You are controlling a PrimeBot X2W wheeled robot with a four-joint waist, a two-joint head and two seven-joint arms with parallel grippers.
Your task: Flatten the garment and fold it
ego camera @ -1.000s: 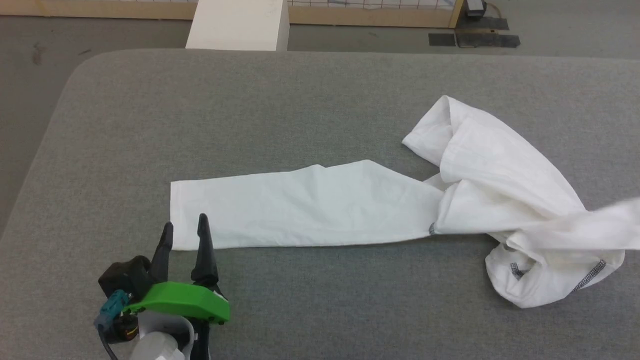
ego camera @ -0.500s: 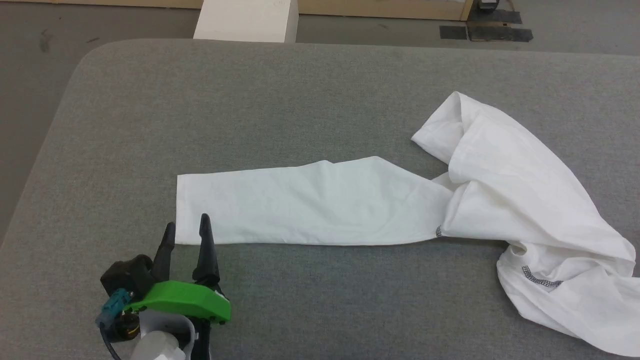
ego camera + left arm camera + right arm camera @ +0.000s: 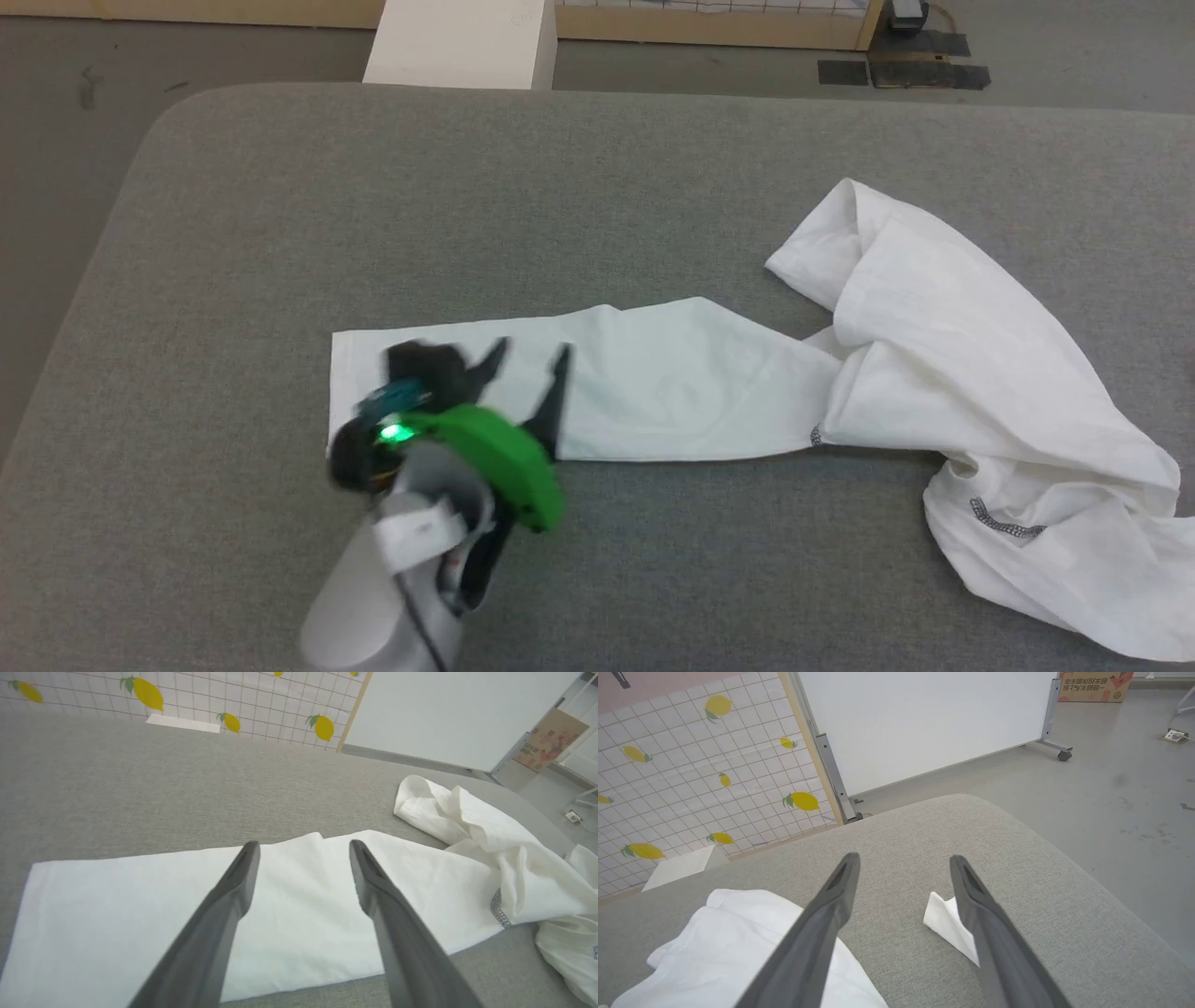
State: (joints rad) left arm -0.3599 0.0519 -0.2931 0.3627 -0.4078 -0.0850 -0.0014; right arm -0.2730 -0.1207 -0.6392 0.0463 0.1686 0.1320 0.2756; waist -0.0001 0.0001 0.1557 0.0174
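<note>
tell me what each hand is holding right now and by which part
Nothing is held. The left hand is open over the garment's flat sleeve, not pinching it; the right hand is open above the table.

The white garment (image 3: 934,345) lies on the grey table (image 3: 280,233): one long sleeve stretched flat and smooth toward the left, the body bunched in rumpled folds at the right, grey-black zigzag stitching showing along its seams
</note>
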